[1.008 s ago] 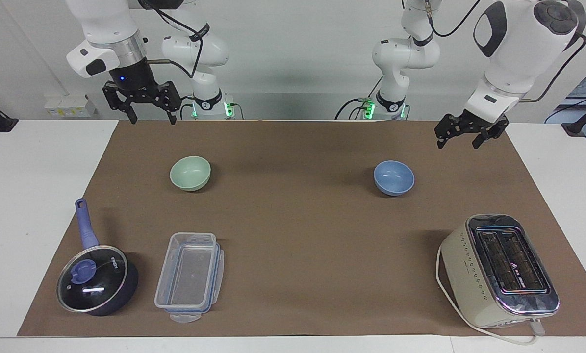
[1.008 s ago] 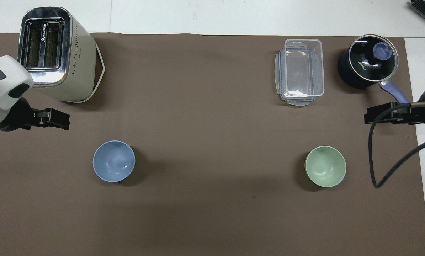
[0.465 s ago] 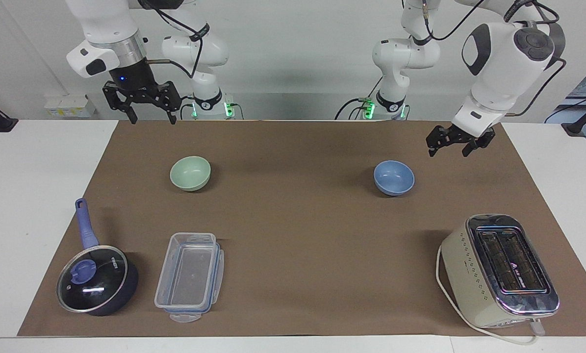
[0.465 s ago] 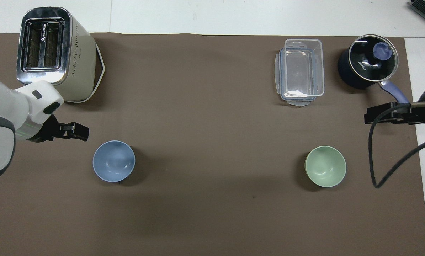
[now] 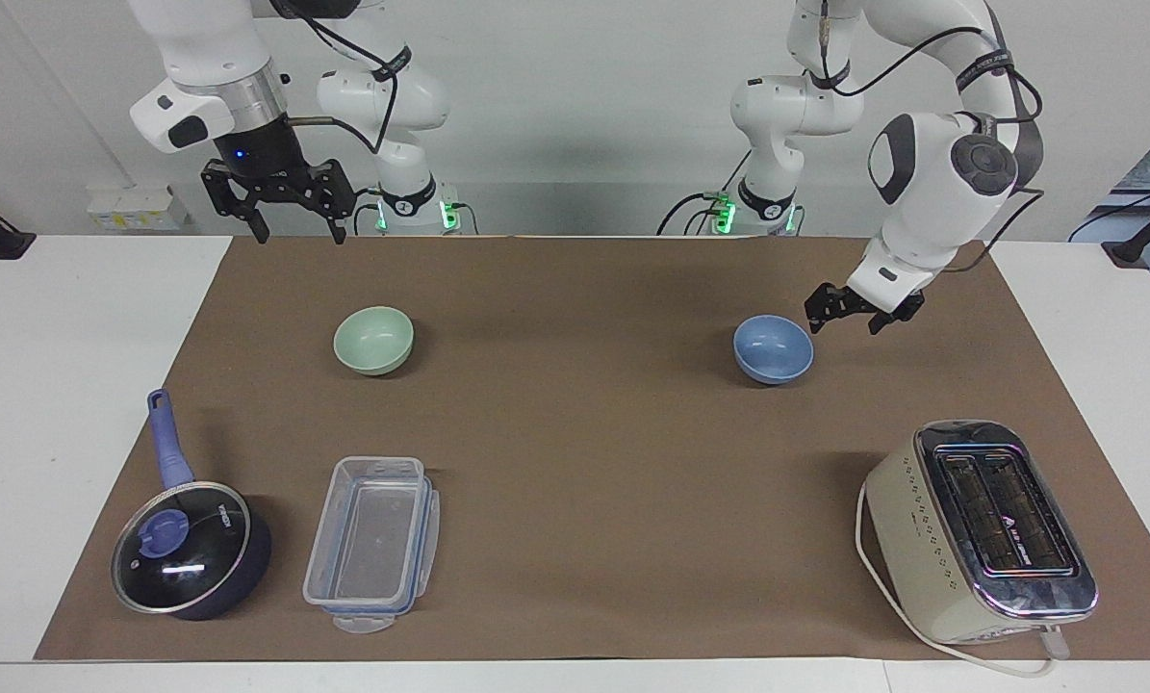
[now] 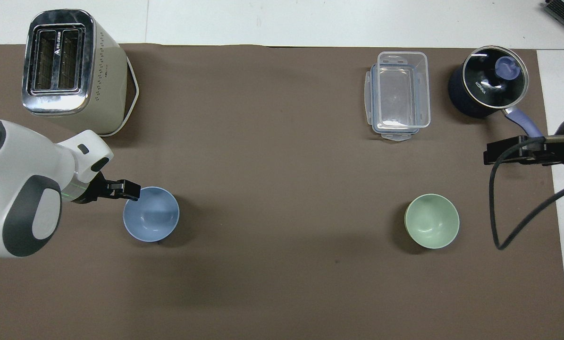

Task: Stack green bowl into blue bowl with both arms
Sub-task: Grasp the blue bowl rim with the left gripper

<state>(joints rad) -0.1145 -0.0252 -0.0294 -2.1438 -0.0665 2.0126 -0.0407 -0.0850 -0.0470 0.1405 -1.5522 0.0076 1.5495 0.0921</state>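
Here left hand (image 5: 846, 319) gapes beside blue bowl (image 5: 773, 348); right hand (image 5: 291, 217) waits, released.

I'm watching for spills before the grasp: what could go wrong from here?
1. The left gripper, open, comes down from above toward the blue bowl; a finger might hit the rim and push or tip it.
2. The green bowl sits apart under the waiting open right gripper; carrying it across may misalign the stack.

My left tool (image 6: 131, 190) sits at the rim of the blue bowl (image 6: 151, 215) (fingers spread); the green bowl (image 6: 432, 221) rests alone, my right tool (image 6: 492, 156) waiting over the mat's edge.
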